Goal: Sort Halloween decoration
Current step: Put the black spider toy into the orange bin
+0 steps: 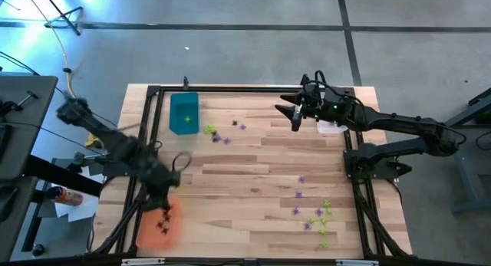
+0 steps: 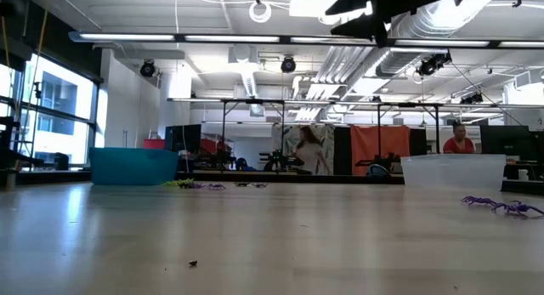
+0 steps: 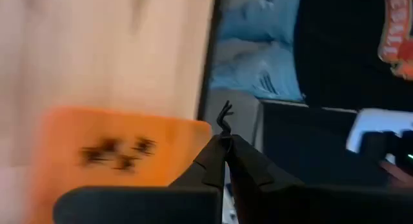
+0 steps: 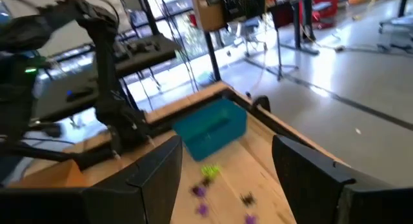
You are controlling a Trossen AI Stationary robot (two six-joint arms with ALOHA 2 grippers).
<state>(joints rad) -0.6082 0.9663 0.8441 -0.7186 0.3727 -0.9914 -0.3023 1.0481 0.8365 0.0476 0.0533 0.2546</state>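
Wooden boards make up the table [image 1: 253, 174], and a dark frame runs round it. From above, the teal tray [image 1: 184, 113] sits at the far left part. The orange tray [image 1: 157, 224] lies at the near left corner with dark trinkets [image 1: 163, 222] inside. The clear tray [image 1: 331, 126] rests by the right edge. Purple and green trinkets [image 1: 217, 134] lie just beside the teal tray. More purple and green trinkets [image 1: 316, 215] are scattered near the right front corner. The left gripper [image 1: 163, 207] hangs over the orange tray. The right gripper [image 1: 295, 113] is raised over the far middle of the table.

At table height, the teal tray [image 2: 133, 166] stands on the left and the clear tray [image 2: 453, 170] on the right. Small trinkets [image 2: 212, 185] lie between them, and purple ones [image 2: 501, 205] sit closer on the right.

On the left wrist, the left gripper [image 3: 224, 141] has its fingers pressed together on a tiny dark spiky trinket [image 3: 224, 115]. The orange tray [image 3: 110, 153] is blurred beside it.

On the right wrist, the right gripper [image 4: 226, 179] has its fingers spread wide with nothing between them. Past them are the teal tray [image 4: 211, 128] and green and purple trinkets [image 4: 205, 179].
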